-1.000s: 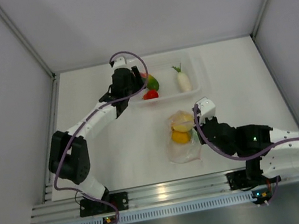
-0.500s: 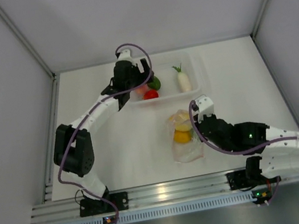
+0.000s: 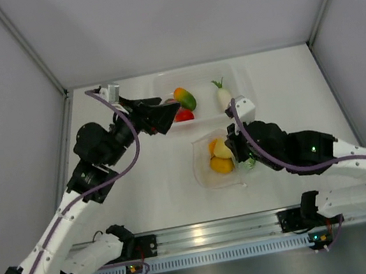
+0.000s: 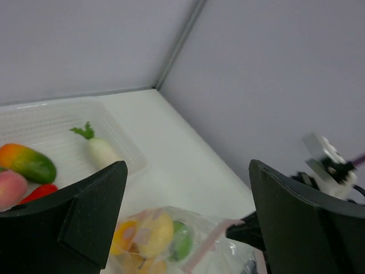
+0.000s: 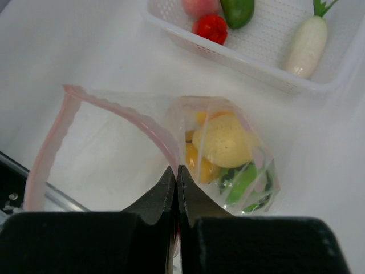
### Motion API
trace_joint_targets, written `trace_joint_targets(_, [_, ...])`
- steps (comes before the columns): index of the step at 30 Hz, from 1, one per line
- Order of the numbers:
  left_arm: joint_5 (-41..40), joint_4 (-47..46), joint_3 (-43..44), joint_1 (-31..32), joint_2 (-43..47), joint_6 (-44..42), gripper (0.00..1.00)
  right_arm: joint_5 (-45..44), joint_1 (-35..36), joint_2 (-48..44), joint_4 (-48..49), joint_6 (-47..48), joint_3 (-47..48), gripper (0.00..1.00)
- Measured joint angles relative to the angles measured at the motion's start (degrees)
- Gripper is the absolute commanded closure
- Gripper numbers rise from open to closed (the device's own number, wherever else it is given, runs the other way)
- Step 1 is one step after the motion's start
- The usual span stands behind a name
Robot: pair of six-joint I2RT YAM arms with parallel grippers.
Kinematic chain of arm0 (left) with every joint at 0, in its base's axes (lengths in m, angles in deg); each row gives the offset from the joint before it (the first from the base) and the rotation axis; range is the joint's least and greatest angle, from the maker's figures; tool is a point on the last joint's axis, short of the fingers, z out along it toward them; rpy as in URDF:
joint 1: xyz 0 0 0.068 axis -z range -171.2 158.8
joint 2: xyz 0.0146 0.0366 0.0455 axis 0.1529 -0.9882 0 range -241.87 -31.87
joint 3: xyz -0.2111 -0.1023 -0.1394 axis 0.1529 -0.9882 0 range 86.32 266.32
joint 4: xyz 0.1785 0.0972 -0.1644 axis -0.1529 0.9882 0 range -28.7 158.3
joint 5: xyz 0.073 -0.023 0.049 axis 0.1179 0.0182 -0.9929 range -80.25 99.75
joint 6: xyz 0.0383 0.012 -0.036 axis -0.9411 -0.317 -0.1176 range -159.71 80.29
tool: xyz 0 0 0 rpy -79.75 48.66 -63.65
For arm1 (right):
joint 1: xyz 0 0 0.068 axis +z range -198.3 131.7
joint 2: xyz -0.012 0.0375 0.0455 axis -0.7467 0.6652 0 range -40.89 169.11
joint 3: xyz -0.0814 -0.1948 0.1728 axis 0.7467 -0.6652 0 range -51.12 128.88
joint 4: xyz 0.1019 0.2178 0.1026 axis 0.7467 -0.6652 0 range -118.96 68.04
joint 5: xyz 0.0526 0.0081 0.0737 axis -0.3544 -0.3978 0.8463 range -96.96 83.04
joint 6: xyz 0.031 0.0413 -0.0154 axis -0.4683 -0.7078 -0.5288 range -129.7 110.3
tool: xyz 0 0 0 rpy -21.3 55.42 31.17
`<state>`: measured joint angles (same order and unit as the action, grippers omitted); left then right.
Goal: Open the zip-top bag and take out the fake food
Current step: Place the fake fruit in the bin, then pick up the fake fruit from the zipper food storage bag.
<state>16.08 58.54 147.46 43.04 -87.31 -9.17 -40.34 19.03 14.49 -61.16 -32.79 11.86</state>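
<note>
The zip-top bag (image 3: 212, 173) hangs over mid-table, clear with a pink zip strip (image 5: 114, 111), its mouth gaping. My right gripper (image 5: 177, 171) is shut on that strip at the bag's right side (image 3: 241, 155). Inside the bag is fake food: a yellow piece (image 5: 225, 140), an orange one (image 5: 197, 162) and a green one (image 5: 245, 180). My left gripper (image 3: 161, 116) hovers open and empty left of the bag, its jaws pointing right toward the bag (image 4: 171, 240). The gap of the left gripper (image 4: 187, 171) frames the bag.
A clear rigid tub (image 3: 203, 87) stands at the back, just beyond the bag. It holds a white radish (image 3: 224, 98), an orange-green mango (image 3: 184, 97), a red piece (image 3: 183, 115) and a pink peach (image 5: 199, 5). Walls close in left, right and behind.
My left gripper has opened wide, lifted up away from the tub and turned toward the bag. The right gripper has shifted the bag slightly, its mouth now wider.
</note>
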Motion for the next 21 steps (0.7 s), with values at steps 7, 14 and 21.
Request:
trace_joint_targets(7, [17.22, 3.17, 4.68, 2.8, 2.19, -1.09, 0.25, 7.87, -0.02, 0.74, -1.29, -1.86, 6.54, 1.0])
trace_joint_targets(14, [20.63, 13.07, 14.73, 8.46, -1.03, -9.7, 0.29, 10.12, -0.52, 4.66, -3.91, -2.67, 13.25, 1.0])
trace_joint_targets(21, [10.32, 21.31, 17.14, 25.81, -6.99, -19.12, 0.43, 13.57, -6.56, 8.07, -5.46, -1.81, 13.9, 1.0])
